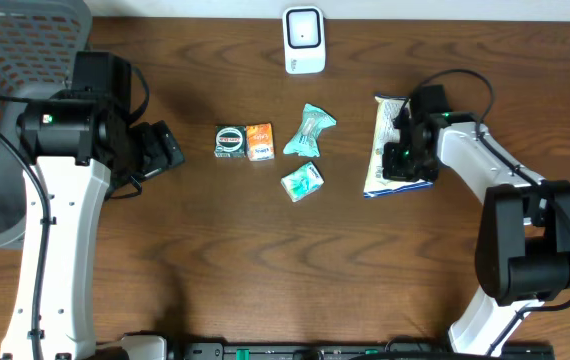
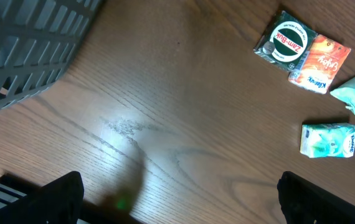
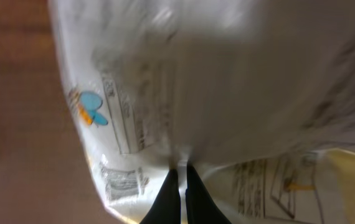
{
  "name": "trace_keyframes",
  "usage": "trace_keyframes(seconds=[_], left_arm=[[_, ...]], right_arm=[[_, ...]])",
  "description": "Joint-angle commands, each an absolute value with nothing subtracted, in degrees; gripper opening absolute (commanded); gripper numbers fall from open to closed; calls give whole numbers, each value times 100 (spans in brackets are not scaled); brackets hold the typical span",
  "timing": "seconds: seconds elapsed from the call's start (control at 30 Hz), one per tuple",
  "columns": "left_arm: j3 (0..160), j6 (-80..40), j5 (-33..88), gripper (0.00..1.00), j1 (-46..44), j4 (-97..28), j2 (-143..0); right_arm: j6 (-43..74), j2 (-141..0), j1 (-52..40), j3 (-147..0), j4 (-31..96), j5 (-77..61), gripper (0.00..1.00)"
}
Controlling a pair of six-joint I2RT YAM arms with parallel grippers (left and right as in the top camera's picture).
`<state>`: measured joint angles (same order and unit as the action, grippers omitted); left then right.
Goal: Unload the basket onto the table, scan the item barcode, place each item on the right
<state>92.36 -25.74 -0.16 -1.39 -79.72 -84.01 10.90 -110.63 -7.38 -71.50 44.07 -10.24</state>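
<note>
On the left of the tabletop (image 1: 215, 260) the left gripper (image 1: 170, 148) hovers with its fingers spread wide, holding nothing, and to its right lie a green tin (image 1: 230, 141), an orange box (image 1: 259, 141) and two teal packets (image 1: 309, 130). The white scanner (image 1: 304, 40) stands at the far edge. The white packet (image 1: 377, 165) is on the right side, and there the right gripper (image 1: 402, 152) is pressed together, pinching a fold of its wrapper near the barcode (image 3: 123, 182)

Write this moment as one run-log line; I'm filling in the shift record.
stage: pick | right gripper: shut on white packet | left gripper: open, empty | scanner: not yet reached
</note>
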Motion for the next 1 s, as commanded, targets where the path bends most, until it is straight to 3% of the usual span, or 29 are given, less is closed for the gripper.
trace_keyframes(seconds=[0.0, 0.6, 0.9, 0.97], left_arm=[[9240, -2626, -51, 98, -137, -8009, -8433], [9240, -2626, -51, 98, -137, -8009, -8433], [9240, -2626, -51, 98, -137, -8009, -8433], [9240, -2626, -51, 98, -134, -8009, -8433]], right_arm=[[941, -11177, -1105, -7096, 4657, -1297, 1], [915, -10975, -2856, -7124, 6165, -1304, 1], [1367, -9515, -2296, -7185, 6016, 220, 1], [1363, -9190, -1970, -7183, 6062, 368, 5]])
